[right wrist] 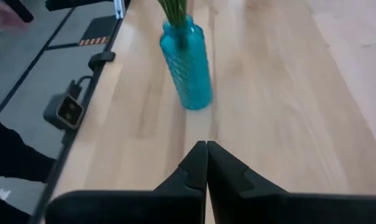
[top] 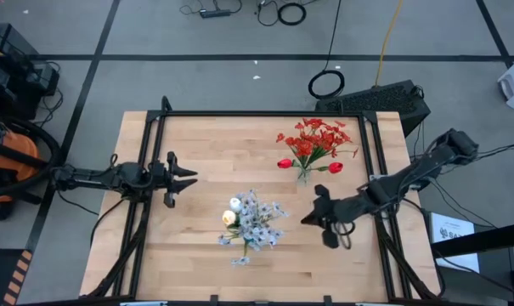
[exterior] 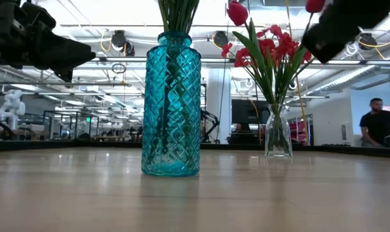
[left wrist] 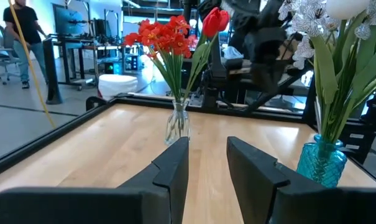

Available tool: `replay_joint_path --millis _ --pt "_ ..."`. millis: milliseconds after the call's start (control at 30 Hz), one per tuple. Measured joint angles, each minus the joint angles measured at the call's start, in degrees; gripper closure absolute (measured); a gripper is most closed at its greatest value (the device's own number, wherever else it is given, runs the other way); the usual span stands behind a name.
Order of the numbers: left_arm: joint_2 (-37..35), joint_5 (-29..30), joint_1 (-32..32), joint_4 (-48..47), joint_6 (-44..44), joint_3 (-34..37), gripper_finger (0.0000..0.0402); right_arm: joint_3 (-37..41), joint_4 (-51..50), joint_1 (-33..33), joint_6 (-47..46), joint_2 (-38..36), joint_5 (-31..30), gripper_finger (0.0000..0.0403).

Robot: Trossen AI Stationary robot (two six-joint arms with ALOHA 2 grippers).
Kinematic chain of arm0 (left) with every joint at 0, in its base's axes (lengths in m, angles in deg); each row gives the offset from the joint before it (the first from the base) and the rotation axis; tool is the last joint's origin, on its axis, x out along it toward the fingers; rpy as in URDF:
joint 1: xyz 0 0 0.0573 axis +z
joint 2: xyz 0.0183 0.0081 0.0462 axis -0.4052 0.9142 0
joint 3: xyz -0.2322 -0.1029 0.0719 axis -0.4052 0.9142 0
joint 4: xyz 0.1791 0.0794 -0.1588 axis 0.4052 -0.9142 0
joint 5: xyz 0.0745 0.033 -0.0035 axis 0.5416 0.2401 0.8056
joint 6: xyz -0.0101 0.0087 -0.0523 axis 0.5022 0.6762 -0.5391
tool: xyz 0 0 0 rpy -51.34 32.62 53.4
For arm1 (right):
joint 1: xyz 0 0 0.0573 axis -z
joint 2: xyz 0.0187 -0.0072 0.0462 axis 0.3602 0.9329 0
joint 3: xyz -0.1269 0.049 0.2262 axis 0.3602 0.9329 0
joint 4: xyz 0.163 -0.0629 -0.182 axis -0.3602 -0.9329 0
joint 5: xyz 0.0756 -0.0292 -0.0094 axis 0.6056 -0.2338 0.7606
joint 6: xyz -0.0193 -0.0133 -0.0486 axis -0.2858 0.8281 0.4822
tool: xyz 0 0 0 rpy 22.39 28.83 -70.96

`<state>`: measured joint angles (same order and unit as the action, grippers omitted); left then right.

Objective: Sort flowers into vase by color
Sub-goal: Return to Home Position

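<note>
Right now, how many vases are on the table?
2. The teal diamond-patterned glass vase, in front, holds pale flowers; the clear glass vase, behind it to the right, holds red flowers.

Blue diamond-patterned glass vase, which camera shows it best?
Low view: the blue diamond-patterned glass vase stands whole, close, side-on. High view hides it under pale blossoms; left wrist shows part; right wrist, a steep angle from above.

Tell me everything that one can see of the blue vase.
The blue vase is see-through teal glass with a diamond-quilted pattern, a round body and a narrower neck. It stands upright near the middle of the wooden table, holding green stems with pale blue-white sprays and cream buds. Only the table and the stems touch it.
</note>
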<state>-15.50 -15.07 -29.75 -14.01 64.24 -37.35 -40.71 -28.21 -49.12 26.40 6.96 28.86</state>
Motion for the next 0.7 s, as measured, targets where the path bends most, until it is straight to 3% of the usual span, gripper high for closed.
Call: replay_joint_path --millis 200,400,700 --pt "0.0 0.0 0.0 0.0 0.0 0.0 0.0285 14.9 4.2 0.8 2.7 -15.8 0.3 0.0403" --pt "0.0 0.0 0.0 0.0 0.0 0.0 0.0285 26.1 4.1 5.4 5.6 -33.5 6.3 0.0403" --pt "0.0 -0.1 0.0 0.0 0.0 0.0 0.0285 32.2 3.5 11.1 11.4 -50.4 8.7 0.0403"
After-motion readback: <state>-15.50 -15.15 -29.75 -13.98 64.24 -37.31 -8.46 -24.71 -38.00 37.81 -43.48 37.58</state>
